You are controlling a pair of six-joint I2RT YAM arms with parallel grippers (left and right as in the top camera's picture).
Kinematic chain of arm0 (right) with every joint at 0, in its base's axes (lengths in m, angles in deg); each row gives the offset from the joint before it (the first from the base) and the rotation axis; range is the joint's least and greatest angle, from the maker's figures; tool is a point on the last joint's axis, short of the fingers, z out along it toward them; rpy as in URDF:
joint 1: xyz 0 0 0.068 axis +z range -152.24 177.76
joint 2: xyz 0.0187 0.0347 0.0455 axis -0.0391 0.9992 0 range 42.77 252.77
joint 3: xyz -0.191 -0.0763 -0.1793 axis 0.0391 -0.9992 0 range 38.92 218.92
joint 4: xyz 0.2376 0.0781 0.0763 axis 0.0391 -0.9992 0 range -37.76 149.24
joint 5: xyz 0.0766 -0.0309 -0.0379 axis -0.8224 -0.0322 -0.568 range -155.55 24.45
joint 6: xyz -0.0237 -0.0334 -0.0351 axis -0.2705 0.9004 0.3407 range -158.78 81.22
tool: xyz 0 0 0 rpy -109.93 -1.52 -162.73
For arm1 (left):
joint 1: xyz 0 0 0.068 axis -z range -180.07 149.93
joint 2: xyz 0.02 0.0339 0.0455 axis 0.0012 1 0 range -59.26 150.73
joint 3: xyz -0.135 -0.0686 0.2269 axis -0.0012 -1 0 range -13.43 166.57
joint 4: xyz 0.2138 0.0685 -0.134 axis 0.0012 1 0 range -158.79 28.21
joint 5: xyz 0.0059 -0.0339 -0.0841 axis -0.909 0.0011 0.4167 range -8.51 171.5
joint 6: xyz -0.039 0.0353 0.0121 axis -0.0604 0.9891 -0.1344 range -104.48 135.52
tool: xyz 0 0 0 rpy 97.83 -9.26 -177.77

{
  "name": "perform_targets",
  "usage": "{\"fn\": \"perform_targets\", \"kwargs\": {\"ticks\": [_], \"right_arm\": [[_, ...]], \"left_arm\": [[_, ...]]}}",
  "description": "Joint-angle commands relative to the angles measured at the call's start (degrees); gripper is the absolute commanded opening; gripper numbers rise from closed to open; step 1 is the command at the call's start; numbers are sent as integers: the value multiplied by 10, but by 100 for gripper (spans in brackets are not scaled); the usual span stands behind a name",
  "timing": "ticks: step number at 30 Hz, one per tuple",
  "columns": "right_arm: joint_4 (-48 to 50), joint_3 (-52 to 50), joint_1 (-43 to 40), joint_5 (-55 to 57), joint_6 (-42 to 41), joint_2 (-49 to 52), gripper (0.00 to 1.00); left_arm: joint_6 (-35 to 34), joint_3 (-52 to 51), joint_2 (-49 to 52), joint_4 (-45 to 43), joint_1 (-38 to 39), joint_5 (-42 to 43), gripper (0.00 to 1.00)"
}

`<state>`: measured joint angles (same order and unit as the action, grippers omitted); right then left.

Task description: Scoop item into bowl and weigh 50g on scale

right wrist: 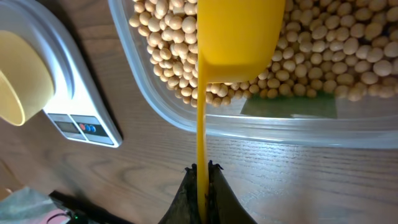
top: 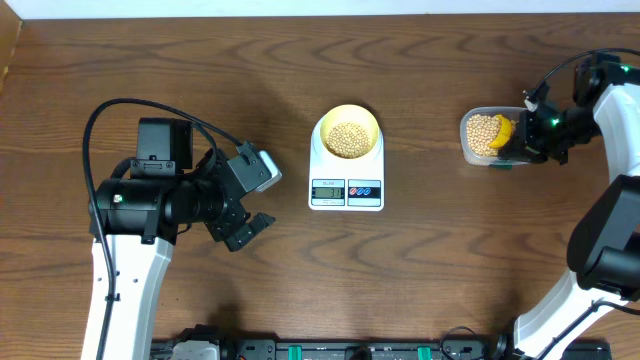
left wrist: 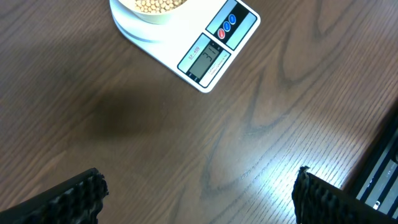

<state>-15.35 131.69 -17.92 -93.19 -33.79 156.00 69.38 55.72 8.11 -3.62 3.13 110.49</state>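
The pale yellow bowl holds tan beans and stands on the white scale at the table's middle; both also show in the left wrist view, bowl and scale. My right gripper is shut on the handle of a yellow scoop. The scoop's cup hangs over the beans in the clear plastic tub. In the right wrist view the bowl and scale sit at left. My left gripper is open and empty, left of the scale.
The clear tub's near wall lies between my right fingers and the beans. Black equipment with cables runs along the table's front edge. The left arm's body rests at the table's left.
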Motion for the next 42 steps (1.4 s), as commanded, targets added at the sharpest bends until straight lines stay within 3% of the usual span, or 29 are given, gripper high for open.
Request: {"fn": "perform_targets", "kwargs": {"ticks": [1,10,22,42], "right_arm": [[-2,0,-20,-49,42,3,1],[1,-51,-71,-118,105,3,1],[9,-124,-164,-183,129,3,1],[1,-124,-187,-303,144,3,1]], "left_arm": [[5,6,-4,2,-2,-1,98],[5,6,-4,2,-2,-1,98],[5,6,-4,2,-2,-1,98],[5,6,-4,2,-2,-1,98]]}}
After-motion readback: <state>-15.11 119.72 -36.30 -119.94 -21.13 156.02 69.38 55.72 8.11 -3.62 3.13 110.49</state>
